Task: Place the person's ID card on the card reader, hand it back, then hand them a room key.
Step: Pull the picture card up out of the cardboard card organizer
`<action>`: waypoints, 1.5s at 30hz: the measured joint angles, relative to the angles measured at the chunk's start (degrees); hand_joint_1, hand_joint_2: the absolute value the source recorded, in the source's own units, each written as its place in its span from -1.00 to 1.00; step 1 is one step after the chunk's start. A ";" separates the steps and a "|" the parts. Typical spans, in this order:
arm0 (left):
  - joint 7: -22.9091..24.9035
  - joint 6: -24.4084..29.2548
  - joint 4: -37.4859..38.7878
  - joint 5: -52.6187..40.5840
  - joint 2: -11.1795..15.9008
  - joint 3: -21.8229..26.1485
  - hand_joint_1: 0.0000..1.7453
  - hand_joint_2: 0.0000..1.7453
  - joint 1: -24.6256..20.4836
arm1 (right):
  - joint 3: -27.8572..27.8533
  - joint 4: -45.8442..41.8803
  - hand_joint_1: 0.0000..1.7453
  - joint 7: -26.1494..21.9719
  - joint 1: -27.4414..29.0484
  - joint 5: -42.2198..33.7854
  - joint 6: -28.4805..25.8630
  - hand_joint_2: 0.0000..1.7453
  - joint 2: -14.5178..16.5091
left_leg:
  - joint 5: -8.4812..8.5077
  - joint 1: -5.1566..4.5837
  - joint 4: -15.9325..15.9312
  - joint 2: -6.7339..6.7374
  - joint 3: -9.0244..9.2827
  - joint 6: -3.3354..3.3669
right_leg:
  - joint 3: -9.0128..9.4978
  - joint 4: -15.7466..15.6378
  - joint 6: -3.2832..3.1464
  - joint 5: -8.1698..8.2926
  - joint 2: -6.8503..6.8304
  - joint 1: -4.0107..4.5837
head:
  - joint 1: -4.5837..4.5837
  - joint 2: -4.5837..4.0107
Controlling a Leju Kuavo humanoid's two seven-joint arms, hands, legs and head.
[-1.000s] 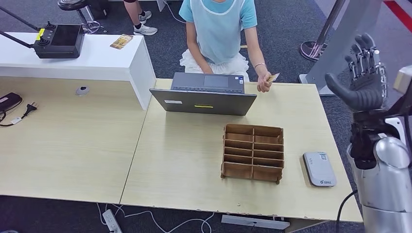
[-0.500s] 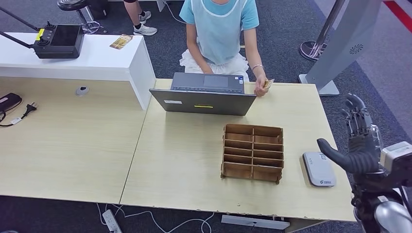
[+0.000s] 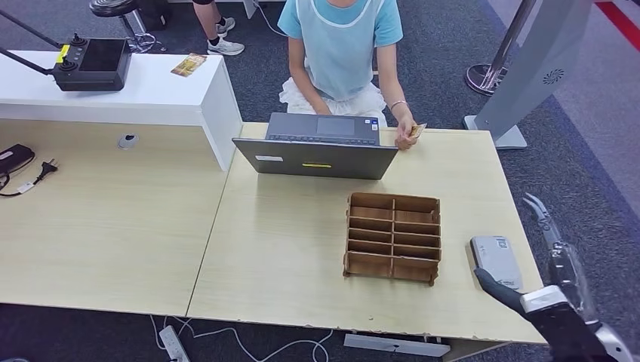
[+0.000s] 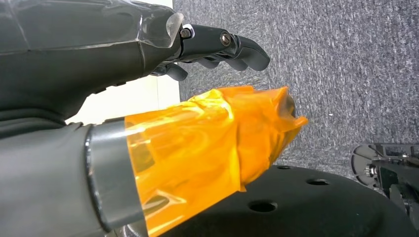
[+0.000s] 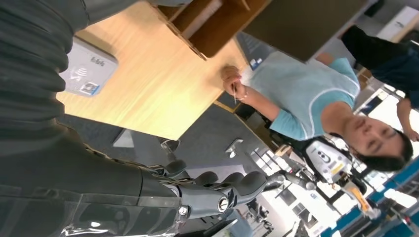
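Ahead of me a light wooden bench (image 3: pixel 287 249) carries an open grey laptop (image 3: pixel 317 147) at its far edge, screen back towards me. Nearer, a brown wooden organiser (image 3: pixel 393 237) with rows of slots sits towards my right. To my left a second wooden bench (image 3: pixel 106 219) joins it, with a black plug and cable (image 3: pixel 34 177) and a dark device (image 3: pixel 13 158) at its edge. Behind that stands a white counter (image 3: pixel 151 94) holding a black controller with joysticks (image 3: pixel 90 64) and a small yellowish card (image 3: pixel 189 65). A power strip (image 3: pixel 172 343) lies on the dark carpet (image 3: pixel 445 45) below. A grey stand (image 3: pixel 532 68) rises at far right.
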 joint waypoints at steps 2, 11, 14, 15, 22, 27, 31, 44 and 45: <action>0.15 -0.23 0.00 -0.29 0.01 0.07 -1.00 -1.00 -0.01 | 0.73 -0.44 -1.00 1.57 1.25 3.69 -0.40 1.00 -1.35 | -0.02 0.00 0.00 0.00 0.00 -0.01 | 0.00 0.00 0.00 0.00 0.01 0.00 | 0.01 0.00; 1.18 -0.88 0.00 -1.02 -0.09 0.06 -1.00 -1.00 -0.03 | 5.35 -0.80 -1.00 14.12 2.67 32.15 -9.78 1.00 -3.02 | -0.02 0.01 0.00 0.01 0.03 -0.01 | 0.00 0.00 0.00 0.00 0.03 0.00 | 0.00 0.00; 1.28 -1.01 0.00 -1.06 -0.21 0.07 -1.00 -1.00 -0.04 | 7.36 -0.77 -1.00 16.77 2.45 36.89 -10.84 1.00 -3.02 | -0.02 0.01 -0.01 0.01 0.03 -0.01 | 0.00 0.00 0.00 0.00 0.03 0.01 | 0.01 0.00; 1.32 -1.04 0.00 -1.10 -0.23 0.07 -1.00 -1.00 -0.05 | 7.97 -0.71 -1.00 17.41 2.24 37.79 -10.89 1.00 -3.02 | -0.02 0.01 -0.01 0.01 0.02 -0.01 | 0.00 0.00 0.00 0.00 0.03 0.01 | 0.01 0.00; 1.96 -1.21 0.00 -1.75 -0.28 0.05 -1.00 -1.00 -0.12 | 12.62 1.18 -1.00 21.32 -0.10 44.12 -10.55 1.00 -3.02 | -0.01 0.00 -0.01 0.02 0.04 -0.02 | 0.01 0.00 -0.01 0.00 0.04 0.00 | 0.01 0.00; 2.08 -1.55 0.00 -1.93 -0.28 0.05 -1.00 -1.00 -0.15 | 15.91 3.74 -1.00 23.57 -1.80 46.28 -9.41 1.00 -2.99 | -0.01 0.01 -0.01 0.02 0.04 -0.02 | 0.01 0.00 -0.01 0.00 0.03 0.00 | 0.01 0.00; 2.15 -1.67 0.00 -2.04 -0.28 0.05 -1.00 -1.00 -0.19 | 18.39 5.76 -1.00 24.30 -3.04 46.43 -7.88 1.00 -2.78 | -0.01 0.01 -0.01 0.02 0.05 -0.02 | 0.01 0.00 -0.01 0.00 0.03 0.01 | 0.01 0.00; 2.14 -1.78 0.00 -2.27 -0.28 0.05 -1.00 -1.00 -0.27 | 21.33 9.51 -0.87 24.91 -5.73 44.63 -5.63 1.00 -1.89 | -0.01 0.01 -0.02 0.02 0.05 -0.02 | 0.01 0.00 -0.01 0.00 0.03 0.01 | 0.00 0.00; 2.12 -1.78 0.00 -2.27 -0.28 0.05 -1.00 -1.00 -0.27 | 21.49 9.65 -0.83 24.85 -6.04 44.77 -5.45 1.00 -1.76 | -0.01 0.01 -0.02 0.02 0.05 -0.02 | 0.01 0.00 -0.01 0.00 0.03 0.01 | 0.00 0.00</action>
